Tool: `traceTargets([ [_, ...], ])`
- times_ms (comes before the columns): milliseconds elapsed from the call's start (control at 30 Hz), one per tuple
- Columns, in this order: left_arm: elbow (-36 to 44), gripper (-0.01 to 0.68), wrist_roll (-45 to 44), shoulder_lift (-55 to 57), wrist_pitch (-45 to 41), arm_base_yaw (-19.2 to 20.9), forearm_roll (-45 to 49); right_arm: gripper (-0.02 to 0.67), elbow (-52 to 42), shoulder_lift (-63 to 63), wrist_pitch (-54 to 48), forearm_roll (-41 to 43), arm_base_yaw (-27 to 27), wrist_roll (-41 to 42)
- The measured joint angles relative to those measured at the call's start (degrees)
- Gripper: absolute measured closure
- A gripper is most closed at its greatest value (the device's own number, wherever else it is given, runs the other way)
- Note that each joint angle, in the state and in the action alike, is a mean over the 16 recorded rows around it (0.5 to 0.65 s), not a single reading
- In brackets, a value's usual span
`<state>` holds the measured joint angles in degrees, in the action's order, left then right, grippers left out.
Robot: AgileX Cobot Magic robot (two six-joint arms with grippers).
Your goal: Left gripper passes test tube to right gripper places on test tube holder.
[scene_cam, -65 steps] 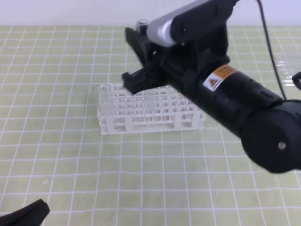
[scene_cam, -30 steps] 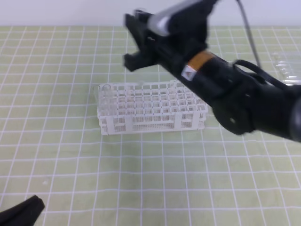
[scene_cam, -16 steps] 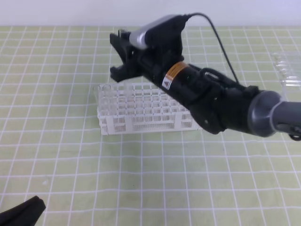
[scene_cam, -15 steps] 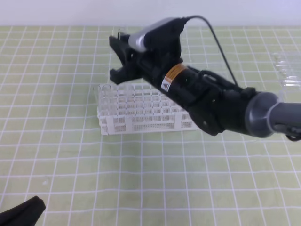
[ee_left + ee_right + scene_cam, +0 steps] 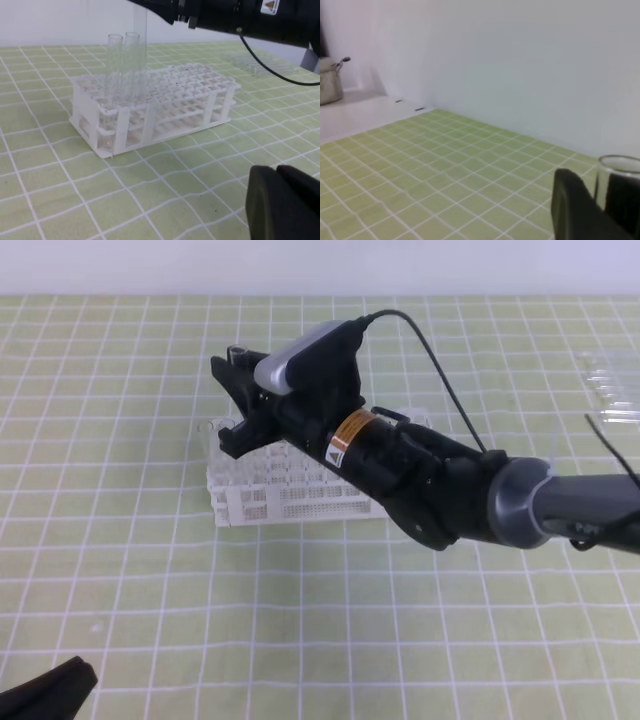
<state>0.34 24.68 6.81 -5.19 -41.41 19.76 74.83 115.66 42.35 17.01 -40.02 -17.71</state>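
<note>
At the near left corner of the green gridded mat (image 5: 120,570), the left gripper (image 5: 50,695) rests low with its jaws closed on nothing. Further right, toward the mat's far edge, sits the test tube holder (image 5: 290,495), with two tubes (image 5: 122,65) already standing at its left end. The right gripper (image 5: 232,390) hangs over that end, jaws clamped on the test tube (image 5: 140,45), which hangs upright, its lower end at the holder's top lattice. To seat it well, I judge the tube should stay vertical and centred over one free hole, descend slowly without nudging its neighbours, and be released only once it is well inside the hole.
</note>
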Motion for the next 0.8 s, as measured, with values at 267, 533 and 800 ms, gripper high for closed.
traceTargets([
  [267, 0.08, 0.675, 0.00, 0.11, 0.25, 0.04, 0.14, 0.556, 0.00, 1.08, 1.13, -0.24, 0.02, 0.87],
  [533, 0.04, 0.675, 0.00, 0.05, 0.15, 0.04, 0.69, 0.556, 0.00, 1.85, 2.16, -1.09, 0.02, 2.22],
  [800, 0.00, 0.675, 0.00, 0.00, 0.00, 0.05, 1.19, 0.556, 0.06, 2.77, 3.79, -2.30, 0.02, 2.89],
])
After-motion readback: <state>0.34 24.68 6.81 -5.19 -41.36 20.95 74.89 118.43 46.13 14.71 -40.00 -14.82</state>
